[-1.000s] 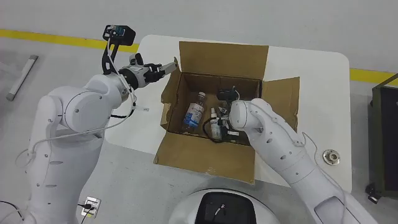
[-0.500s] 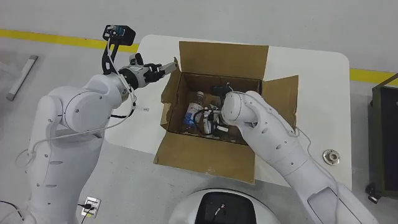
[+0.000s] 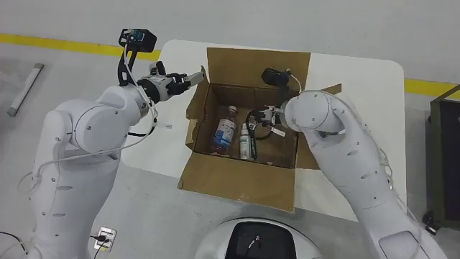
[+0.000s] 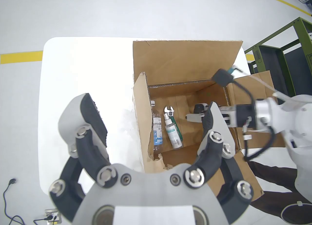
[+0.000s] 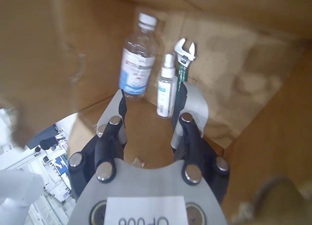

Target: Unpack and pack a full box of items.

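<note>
Table (image 3: 359, 72), white, carries a cardboard box (image 3: 259, 65) with its flaps turned outward. The box stands near the middle of the table, and its floor is in plain sight.

Left gripper (image 3: 197, 79) hangs outside the box, by the far left corner, just beside the left flap. Its fingers are spread wide and grasp nothing.

Right gripper (image 5: 152, 94) sits inside the box, above the floor and just right of the items. Its fingers are parted and released, with nothing between them.

Bottle (image 3: 225, 131), clear with a white cap and a blue-and-white label, lies on its side along the left wall, cap toward the far wall.

Wrench (image 5: 185, 53), with a steel head and a green handle, lies right of the bottle, its head pointing to the far wall.

Spray bottle (image 3: 245, 140), small and white, lies between the bottle and the wrench, close against the wrench; contact cannot be confirmed.

Progress, as a judgement: all three items seen rest inside the box and neither gripper grasps one. This suggests either that unpacking is barely started or that repacking is almost finished; the views do not settle which. The right gripper appears best placed to take the spray bottle or the wrench.
</note>
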`<state>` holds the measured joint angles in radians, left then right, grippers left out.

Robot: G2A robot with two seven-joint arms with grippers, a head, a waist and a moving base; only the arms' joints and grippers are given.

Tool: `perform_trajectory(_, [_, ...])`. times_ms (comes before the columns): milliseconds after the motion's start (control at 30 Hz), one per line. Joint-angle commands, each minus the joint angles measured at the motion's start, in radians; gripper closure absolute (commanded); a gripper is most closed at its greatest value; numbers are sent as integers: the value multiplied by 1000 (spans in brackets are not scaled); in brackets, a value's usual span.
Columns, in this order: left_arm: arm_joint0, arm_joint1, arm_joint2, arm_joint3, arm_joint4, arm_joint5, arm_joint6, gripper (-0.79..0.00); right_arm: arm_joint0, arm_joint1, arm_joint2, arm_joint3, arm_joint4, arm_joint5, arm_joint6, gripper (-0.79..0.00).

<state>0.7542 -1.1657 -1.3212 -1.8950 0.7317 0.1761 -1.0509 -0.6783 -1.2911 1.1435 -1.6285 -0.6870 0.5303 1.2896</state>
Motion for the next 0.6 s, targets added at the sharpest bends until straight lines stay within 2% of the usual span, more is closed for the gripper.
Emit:
perform_trajectory(0, [0, 0, 0, 0, 0, 0, 0, -785, -39, 26, 111, -131, -22, -17, 18, -231])
perform_trajectory(67, [0, 0, 0, 0, 0, 0, 0, -785, -82, 49, 211, -228, -38, -47, 47, -55])
perform_trajectory(100, [0, 0, 0, 0, 0, 0, 0, -785, -102, 60, 264, -272, -49, -65, 66, 0])
perform_trajectory(367, [0, 0, 0, 0, 0, 0, 0, -785, -296, 120, 608, -532, -241, -234, 235, 0])
perform_trajectory(567, [0, 0, 0, 0, 0, 0, 0, -785, -509, 152, 747, -654, -367, -246, 246, 0])
